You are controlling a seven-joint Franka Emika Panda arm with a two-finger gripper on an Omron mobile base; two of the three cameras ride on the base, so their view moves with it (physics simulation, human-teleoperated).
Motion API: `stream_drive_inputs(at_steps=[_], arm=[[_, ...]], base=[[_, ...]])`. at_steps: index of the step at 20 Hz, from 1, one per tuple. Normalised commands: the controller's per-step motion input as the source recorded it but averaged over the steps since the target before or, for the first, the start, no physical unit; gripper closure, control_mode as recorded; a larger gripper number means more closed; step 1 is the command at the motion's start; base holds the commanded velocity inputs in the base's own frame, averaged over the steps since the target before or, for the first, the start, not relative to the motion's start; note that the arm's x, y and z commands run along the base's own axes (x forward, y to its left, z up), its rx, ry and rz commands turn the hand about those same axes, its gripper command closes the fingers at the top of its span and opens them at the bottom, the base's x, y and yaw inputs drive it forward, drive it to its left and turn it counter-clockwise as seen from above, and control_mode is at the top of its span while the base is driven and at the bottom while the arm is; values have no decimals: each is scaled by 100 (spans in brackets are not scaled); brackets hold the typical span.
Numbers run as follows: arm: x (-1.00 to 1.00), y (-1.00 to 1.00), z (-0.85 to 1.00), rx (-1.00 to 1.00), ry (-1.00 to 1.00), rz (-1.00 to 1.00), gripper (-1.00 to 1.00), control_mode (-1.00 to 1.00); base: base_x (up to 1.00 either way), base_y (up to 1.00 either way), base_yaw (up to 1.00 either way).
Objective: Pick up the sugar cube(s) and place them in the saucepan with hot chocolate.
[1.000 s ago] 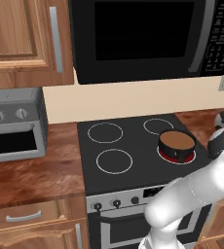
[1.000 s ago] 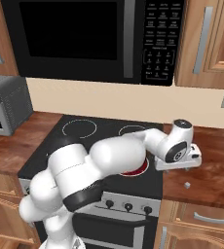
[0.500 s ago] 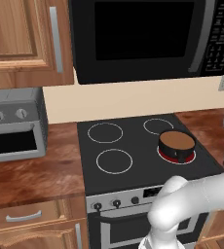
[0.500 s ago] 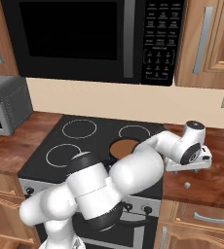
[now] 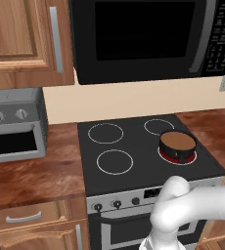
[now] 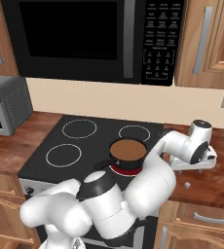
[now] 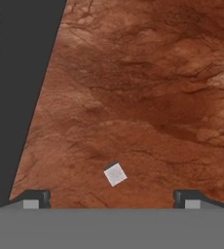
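A small white sugar cube [image 7: 115, 174] lies on the brown stone counter just right of the stove, low in the hand view. It also shows as a pale speck in the right base view, sugar cube [image 6: 186, 185]. My gripper [image 7: 111, 198] hangs above the counter, open and holding nothing, its fingertips [image 7: 36, 197] set wide to either side of the cube. From the right base camera the gripper [image 6: 194, 168] sits over the counter, above and slightly behind the cube. The saucepan with hot chocolate [image 6: 128, 151] stands on the front right burner, saucepan [image 5: 177, 145], dark-walled with a flat brown surface.
The burner [image 5: 167, 155] under the saucepan glows red. The black stove top [image 5: 134, 146] has three other rings. A grey toaster oven [image 5: 14, 124] stands on the left counter. A black microwave [image 6: 84, 39] hangs overhead, with wooden cabinets [image 6: 206, 44] beside it.
The arm has swung right, further over the counter beside the stove. The saucepan now shows uncovered. The jaws stayed open.
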Motion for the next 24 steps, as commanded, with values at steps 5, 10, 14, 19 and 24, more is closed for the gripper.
stream_drive_inputs(at_steps=[5, 10, 14, 19, 24], arm=[[0, 0, -1, 0, 0, -3, -100, -100], [0, 0, -7, 0, 0, -6, -100, -100], [0, 0, -7, 0, 0, -9, -100, -100], [0, 0, -4, 1, 0, -8, -100, -100], [0, 0, -16, 0, 2, -4, -100, -100]], base=[[0, 0, 0], [0, 0, 0], [0, 0, 0], [0, 0, 0], [0, 0, 0]])
